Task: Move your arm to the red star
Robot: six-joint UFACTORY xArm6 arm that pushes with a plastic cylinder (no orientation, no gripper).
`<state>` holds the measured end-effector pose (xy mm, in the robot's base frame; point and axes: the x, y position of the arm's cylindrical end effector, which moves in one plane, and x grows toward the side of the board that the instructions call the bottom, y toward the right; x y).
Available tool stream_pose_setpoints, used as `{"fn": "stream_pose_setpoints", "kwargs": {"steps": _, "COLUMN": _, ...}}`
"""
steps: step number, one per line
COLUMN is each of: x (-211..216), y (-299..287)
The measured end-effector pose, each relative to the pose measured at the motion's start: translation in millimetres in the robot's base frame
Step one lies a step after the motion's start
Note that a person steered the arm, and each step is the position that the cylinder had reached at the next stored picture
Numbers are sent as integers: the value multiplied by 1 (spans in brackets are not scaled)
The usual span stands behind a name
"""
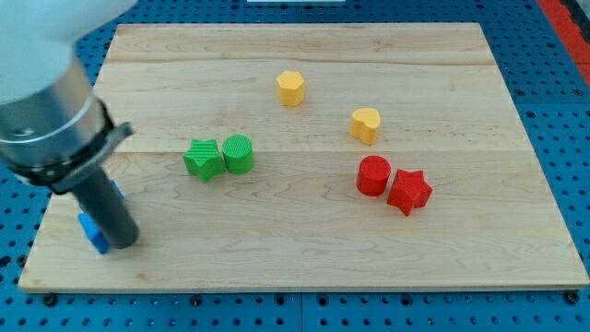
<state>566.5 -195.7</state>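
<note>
While at lower left: my tip [123,242] touches a blue block [93,232]
Red star [409,191]: lower right, touching red cylinder [373,175]
Jaws: none, just my rod

My tip [123,242] stands at the desk's [304,267] left edge, touching a blue block [93,232] on its left. Between it and the red star [409,192], the lower strip of the desk lies open, while the green star [203,159] and green cylinder [238,153], touching, sit above that lane. The red cylinder [373,175] touches the star's upper left side, and the two yellow blocks [291,88] [366,124] stand higher up; the star's right and bottom sides are free.
</note>
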Motion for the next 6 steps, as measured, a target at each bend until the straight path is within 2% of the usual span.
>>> {"fn": "stream_pose_setpoints", "kwargs": {"steps": 2, "x": 0, "y": -14}}
{"fn": "stream_pose_setpoints", "kwargs": {"steps": 3, "x": 0, "y": 19}}
{"fn": "stream_pose_setpoints", "kwargs": {"steps": 6, "x": -2, "y": 354}}
